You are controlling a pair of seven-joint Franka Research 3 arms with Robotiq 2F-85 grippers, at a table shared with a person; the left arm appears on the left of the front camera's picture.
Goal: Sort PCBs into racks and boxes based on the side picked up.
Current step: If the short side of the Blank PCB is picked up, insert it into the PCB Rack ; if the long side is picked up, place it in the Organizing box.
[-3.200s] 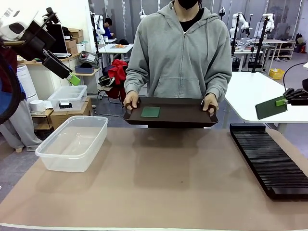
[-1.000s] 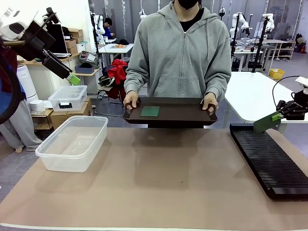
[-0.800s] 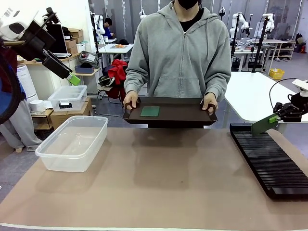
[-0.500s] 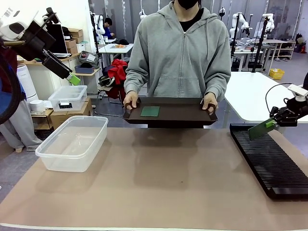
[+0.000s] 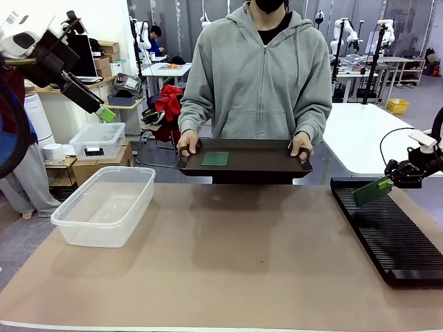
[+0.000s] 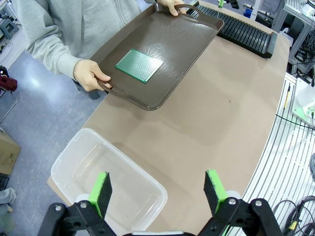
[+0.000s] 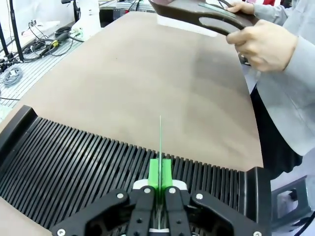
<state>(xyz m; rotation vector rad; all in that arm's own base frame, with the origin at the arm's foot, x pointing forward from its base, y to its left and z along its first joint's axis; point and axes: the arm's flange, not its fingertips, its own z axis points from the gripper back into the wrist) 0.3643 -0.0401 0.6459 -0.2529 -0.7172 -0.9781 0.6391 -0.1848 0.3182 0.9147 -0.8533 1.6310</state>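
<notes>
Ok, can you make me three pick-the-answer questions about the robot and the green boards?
1. Where is the green board that the right gripper holds?
A) on the floor
B) over the black rack
C) under the table

2. How many boards lie on the brown tray?
A) three
B) two
C) one

3. The left gripper is:
A) open
B) shut
C) holding a board

Answers:
1 B: the right wrist view shows the board edge-on above the slots.
2 C: a single square board lies there.
3 A: its green pads stand wide apart with nothing between them.
</notes>
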